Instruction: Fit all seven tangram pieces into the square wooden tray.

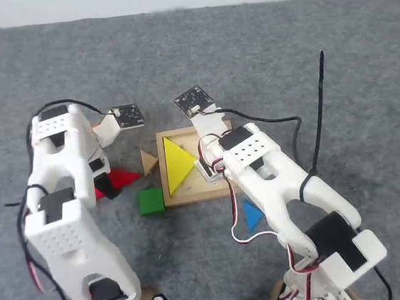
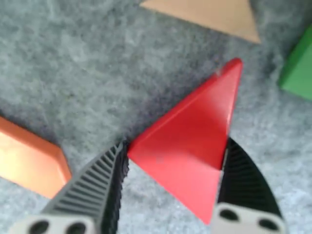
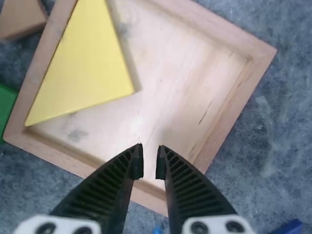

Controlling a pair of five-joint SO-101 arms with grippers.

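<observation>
Clamping the red triangle [image 2: 195, 141] between its two ribbed fingers [image 2: 105, 180], the left hand [image 2: 173, 146] sits outside the square wooden tray [image 1: 191, 197], well off the tray's edge on the left arm's side. One finger presses the triangle's corner and the other lies against its opposite edge. I cannot tell whether the piece rests on the grey surface [image 1: 363, 68] or hangs just above it.

The tray lies flat on the surface between the two arms. A yellow triangle [image 1: 176, 163] is the one piece seen inside it, and it lies flat with its long side along the tray's wall nearest the left arm. The part of the wooden floor not hidden by the arm is bare.

The right hand [image 3: 149, 161] hangs over the tray's floor. Its fingers are drawn together but for a thin slit, and they hold nothing.

Just outside the tray, on the left arm's side, a small tan triangle [image 1: 148, 161] lies beside the wall, and a green piece [image 1: 150, 200] touches or nearly touches the tray's near corner. An orange piece [image 2: 29, 163] lies farther from the tray than the red triangle. A blue piece [image 1: 252, 215] lies on the surface past the tray's other near corner, beside the right arm.
</observation>
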